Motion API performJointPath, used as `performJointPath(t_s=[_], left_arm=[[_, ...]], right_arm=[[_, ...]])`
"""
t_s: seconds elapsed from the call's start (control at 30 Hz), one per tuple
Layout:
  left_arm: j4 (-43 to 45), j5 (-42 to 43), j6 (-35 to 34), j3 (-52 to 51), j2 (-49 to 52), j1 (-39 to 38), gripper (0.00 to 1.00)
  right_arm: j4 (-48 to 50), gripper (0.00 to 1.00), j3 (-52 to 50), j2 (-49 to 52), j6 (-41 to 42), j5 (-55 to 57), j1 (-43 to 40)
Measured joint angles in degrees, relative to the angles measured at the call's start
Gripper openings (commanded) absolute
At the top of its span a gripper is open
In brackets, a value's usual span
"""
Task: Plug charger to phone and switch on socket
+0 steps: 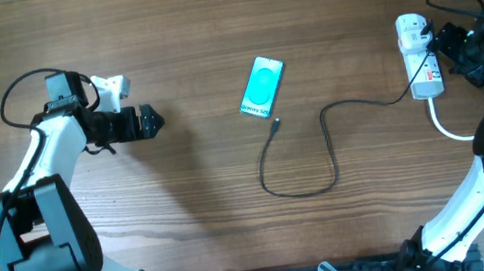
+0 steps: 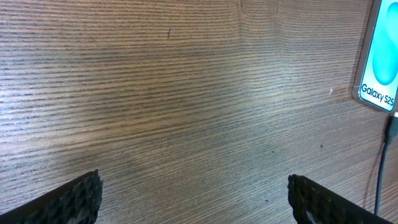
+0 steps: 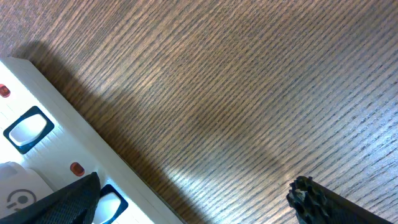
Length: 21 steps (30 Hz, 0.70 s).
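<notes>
The phone (image 1: 264, 86) lies flat mid-table with its teal-green screen up; its white text end also shows in the left wrist view (image 2: 379, 59). The charger (image 1: 301, 192), a thin black cable, has its connector tip lying loose just below the phone, loops over the table and runs right to the socket (image 1: 418, 60), a white power strip. My left gripper (image 1: 151, 122) is open and empty (image 2: 196, 200), well left of the phone. My right gripper (image 1: 450, 52) is open (image 3: 193, 200), with one finger over the socket's (image 3: 43, 155) edge by a white rocker switch (image 3: 28, 129).
The socket's thick white cord (image 1: 445, 129) curves down and to the right under my right arm. Small red indicator lights (image 3: 76, 168) sit beside the switches. A stretch of the charger cable (image 2: 380, 177) shows at the right edge of the left wrist view.
</notes>
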Motion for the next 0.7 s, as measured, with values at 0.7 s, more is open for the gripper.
performJointPath(t_s=[0.7], left_arm=[[0.0,0.0,0.0,0.0,0.0,0.0,1.0]], right_arm=[[-3.0,1.0,0.0,-0.7,0.0,-1.1,-0.1]])
